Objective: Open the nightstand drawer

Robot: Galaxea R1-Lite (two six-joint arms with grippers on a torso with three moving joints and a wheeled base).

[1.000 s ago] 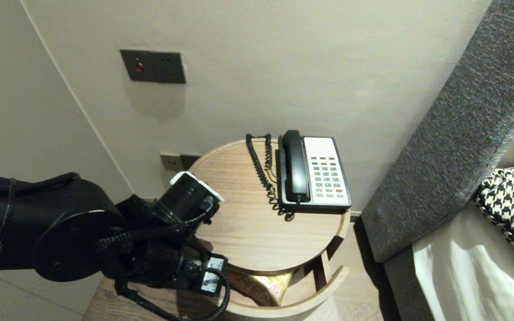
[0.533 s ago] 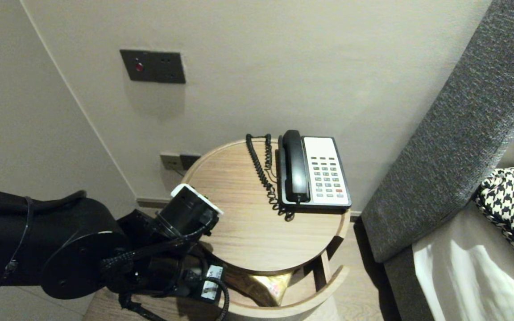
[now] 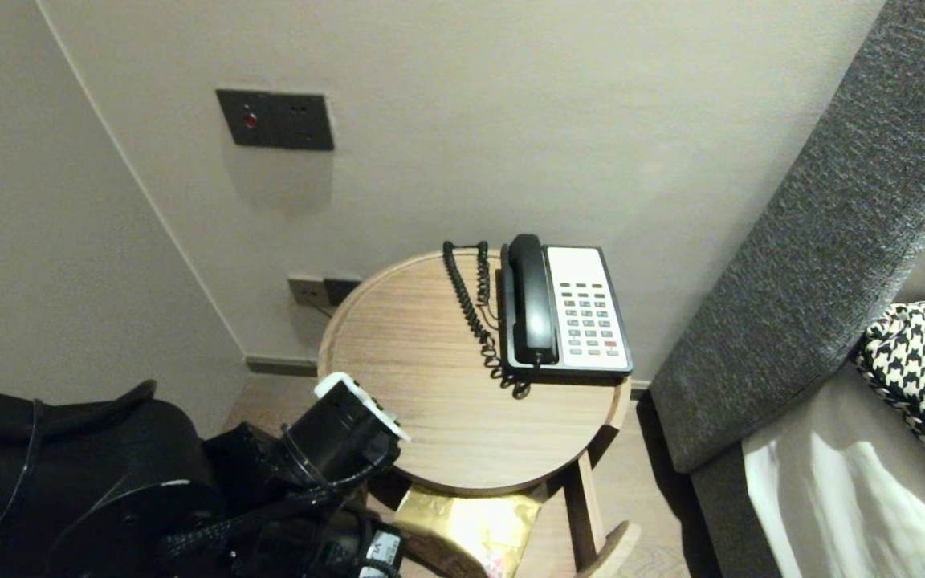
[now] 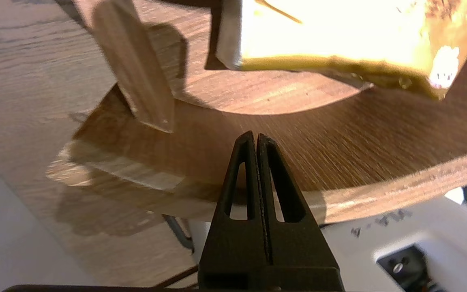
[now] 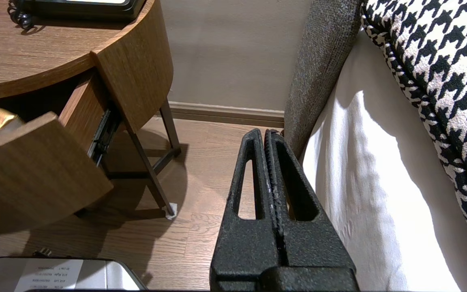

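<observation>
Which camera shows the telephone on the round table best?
Head view: the telephone sits whole on the round table, handset, keypad and coiled cord showing. The right wrist view catches only its base edge and a bit of cord; the left wrist view shows none of it.

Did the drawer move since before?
Yes. The drawer slid further out from under the round tabletop, toward the robot, baring more of the gold packet. The shut left gripper is at its curved front.
</observation>
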